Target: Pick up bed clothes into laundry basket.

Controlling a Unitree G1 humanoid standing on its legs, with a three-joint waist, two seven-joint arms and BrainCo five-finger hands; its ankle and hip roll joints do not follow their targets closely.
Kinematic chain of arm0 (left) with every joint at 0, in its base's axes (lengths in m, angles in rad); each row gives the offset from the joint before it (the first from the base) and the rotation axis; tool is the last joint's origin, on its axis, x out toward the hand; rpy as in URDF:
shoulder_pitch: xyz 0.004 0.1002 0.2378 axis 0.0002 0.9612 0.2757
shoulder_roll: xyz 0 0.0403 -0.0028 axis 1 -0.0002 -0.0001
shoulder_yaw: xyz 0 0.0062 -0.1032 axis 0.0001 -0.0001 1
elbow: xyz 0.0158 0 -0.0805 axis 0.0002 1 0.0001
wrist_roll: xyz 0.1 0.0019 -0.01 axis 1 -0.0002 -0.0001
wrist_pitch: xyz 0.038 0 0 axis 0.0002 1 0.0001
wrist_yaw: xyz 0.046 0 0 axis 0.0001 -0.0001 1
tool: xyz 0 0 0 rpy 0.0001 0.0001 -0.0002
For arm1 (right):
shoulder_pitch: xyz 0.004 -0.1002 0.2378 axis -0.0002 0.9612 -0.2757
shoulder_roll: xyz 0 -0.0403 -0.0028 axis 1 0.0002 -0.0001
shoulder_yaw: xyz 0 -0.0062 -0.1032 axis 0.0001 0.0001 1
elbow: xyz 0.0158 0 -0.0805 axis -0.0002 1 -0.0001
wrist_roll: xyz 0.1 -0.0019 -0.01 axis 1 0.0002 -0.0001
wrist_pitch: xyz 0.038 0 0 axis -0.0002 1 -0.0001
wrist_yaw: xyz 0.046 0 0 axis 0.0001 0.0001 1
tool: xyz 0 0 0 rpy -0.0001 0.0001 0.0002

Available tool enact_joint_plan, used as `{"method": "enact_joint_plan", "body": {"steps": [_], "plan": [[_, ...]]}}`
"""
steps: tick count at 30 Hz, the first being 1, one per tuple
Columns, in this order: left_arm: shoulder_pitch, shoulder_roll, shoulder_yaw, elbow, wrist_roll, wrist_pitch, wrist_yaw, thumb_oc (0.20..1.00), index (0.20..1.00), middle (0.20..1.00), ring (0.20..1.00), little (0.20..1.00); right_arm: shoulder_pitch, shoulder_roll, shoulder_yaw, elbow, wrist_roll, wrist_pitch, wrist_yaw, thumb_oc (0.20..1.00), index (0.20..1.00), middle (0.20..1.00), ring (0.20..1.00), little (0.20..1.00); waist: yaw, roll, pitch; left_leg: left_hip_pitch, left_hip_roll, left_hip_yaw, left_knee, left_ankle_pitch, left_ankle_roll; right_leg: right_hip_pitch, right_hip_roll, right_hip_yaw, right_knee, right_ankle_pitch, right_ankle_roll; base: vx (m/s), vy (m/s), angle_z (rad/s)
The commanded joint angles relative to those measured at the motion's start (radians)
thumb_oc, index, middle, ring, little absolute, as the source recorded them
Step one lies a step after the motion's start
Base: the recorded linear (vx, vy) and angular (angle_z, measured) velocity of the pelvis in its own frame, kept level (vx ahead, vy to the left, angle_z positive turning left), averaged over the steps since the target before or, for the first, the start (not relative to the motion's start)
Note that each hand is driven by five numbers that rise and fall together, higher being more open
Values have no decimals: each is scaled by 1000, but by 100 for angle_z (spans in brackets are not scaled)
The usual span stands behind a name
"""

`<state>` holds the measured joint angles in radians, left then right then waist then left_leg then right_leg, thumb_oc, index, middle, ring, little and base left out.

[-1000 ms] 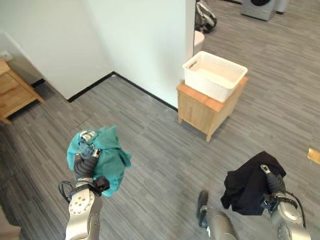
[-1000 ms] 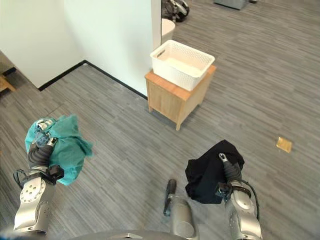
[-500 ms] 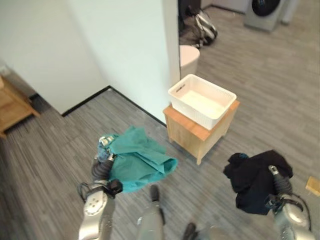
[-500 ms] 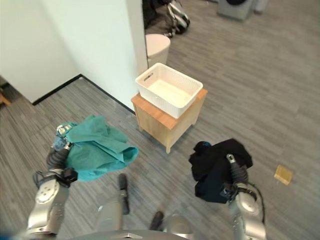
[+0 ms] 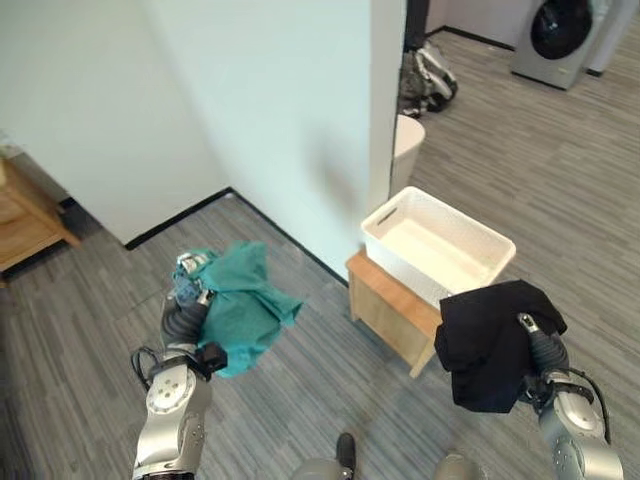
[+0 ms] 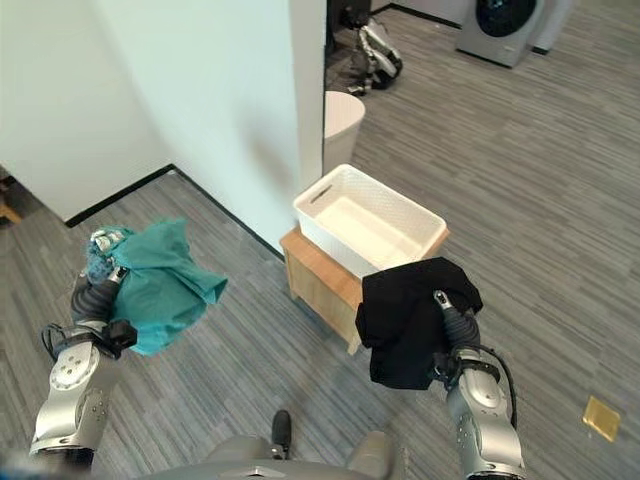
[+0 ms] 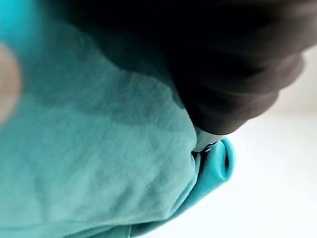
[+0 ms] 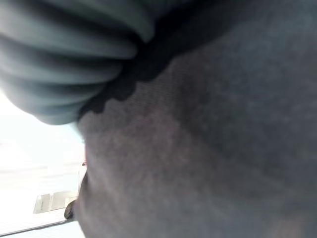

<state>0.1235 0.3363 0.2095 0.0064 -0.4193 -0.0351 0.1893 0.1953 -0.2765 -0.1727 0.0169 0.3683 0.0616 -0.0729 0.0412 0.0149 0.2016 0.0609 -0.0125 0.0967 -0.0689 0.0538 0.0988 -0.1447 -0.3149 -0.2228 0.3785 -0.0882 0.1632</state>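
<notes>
A teal cloth hangs in the air at the left, bunched in my left hand, whose fingers curl into its top; the same cloth shows close up in the left wrist view. At the right a black cloth drapes over my right hand, which is shut on it, and the black cloth shows past that hand's cover. The white laundry basket stands empty on a small wooden table. The black cloth hangs just at the basket's near right corner.
A white wall corner rises right behind the basket. Past it stand a white bin, a bag and a washing machine. Wooden furniture sits at the far left. Grey plank floor lies between me and the table.
The whole view has shifted as the camera moved; the basket and table now lie much nearer, beside the black cloth. Both hands still hold their cloths, and the teal one has swung back.
</notes>
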Motion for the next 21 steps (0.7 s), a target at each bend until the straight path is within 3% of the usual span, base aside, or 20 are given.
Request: {"method": "enact_joint_plan", "body": {"steps": [1, 5, 7, 12, 13, 14, 15, 18, 21], "plan": [[-10, 56, 58, -109, 35, -53, 5, 200, 200, 200, 200, 200, -56, -66, -159, -61, -94, -66, -104, 200, 200, 200, 200, 200, -15, -19, 4, -4, 44, 3, -18, -45, -129, 80, 91, -27, -229, 101, -15, 72, -63, -2], [20, 10, 72, -132, 3, -80, -1, 200, 200, 200, 200, 200, -139, -102, -202, -104, -106, -112, -164, 200, 200, 200, 200, 200, 4, -32, -33, 12, 54, 18, -18, -55, -140, 165, 116, -41, -354, 114, -9, 156, -97, 11], [27, 1, 52, -126, -11, -77, -15, 200, 200, 200, 200, 200, -207, -178, -228, -87, -126, -122, -204, 200, 200, 200, 200, 200, 18, -41, -51, 7, 60, 8, -18, -53, -147, 207, 135, -47, -427, 113, -16, 118, -108, -34], [39, 1, 19, -120, -38, -68, -32, 200, 200, 200, 200, 200, -274, -278, -212, -50, -94, -119, -186, 200, 200, 200, 200, 200, 35, -57, -66, 6, 62, -12, -18, -55, -155, 243, 145, -69, -466, 113, -16, 75, -43, 10], [52, 13, 2, -114, -51, -65, -41, 200, 200, 200, 200, 200, -314, -373, -186, 1, -82, -112, -168, 200, 200, 200, 200, 200, 53, -69, -69, 5, 62, -21, -18, -56, -158, 245, 146, -75, -466, 111, -15, 30, -12, 17], [52, 11, 2, -114, -52, -66, -41, 200, 200, 200, 200, 200, -321, -380, -182, 12, -78, -117, -168, 200, 200, 200, 200, 200, 53, -67, -69, 5, 62, -21, -18, -56, -158, 245, 146, -75, -466, 110, -15, 37, -26, 11], [58, 23, -15, -107, -66, -65, -53, 200, 200, 200, 200, 200, -377, -480, -138, 83, -59, -108, -142, 200, 200, 200, 200, 200, 69, -77, -67, 3, 64, -21, -18, -55, -161, 244, 148, -79, -466, 110, -12, 16, -26, 5], [69, 33, -30, -102, -85, -66, -69, 200, 200, 200, 200, 200, -436, -575, -81, 167, -2, -98, -102, 200, 200, 200, 200, 200, 90, -92, -65, 0, 64, -24, -18, -54, -164, 243, 154, -85, -466, 110, -10, 17, -18, 2], [87, 64, -59, -101, -115, -60, -72, 200, 200, 200, 200, 200, -578, -730, 26, 340, 21, -59, -95, 200, 200, 200, 200, 200, 125, -116, -61, -8, 68, -28, -18, -50, -170, 237, 158, -93, -466, 117, -6, 19, -9, 6]]}}
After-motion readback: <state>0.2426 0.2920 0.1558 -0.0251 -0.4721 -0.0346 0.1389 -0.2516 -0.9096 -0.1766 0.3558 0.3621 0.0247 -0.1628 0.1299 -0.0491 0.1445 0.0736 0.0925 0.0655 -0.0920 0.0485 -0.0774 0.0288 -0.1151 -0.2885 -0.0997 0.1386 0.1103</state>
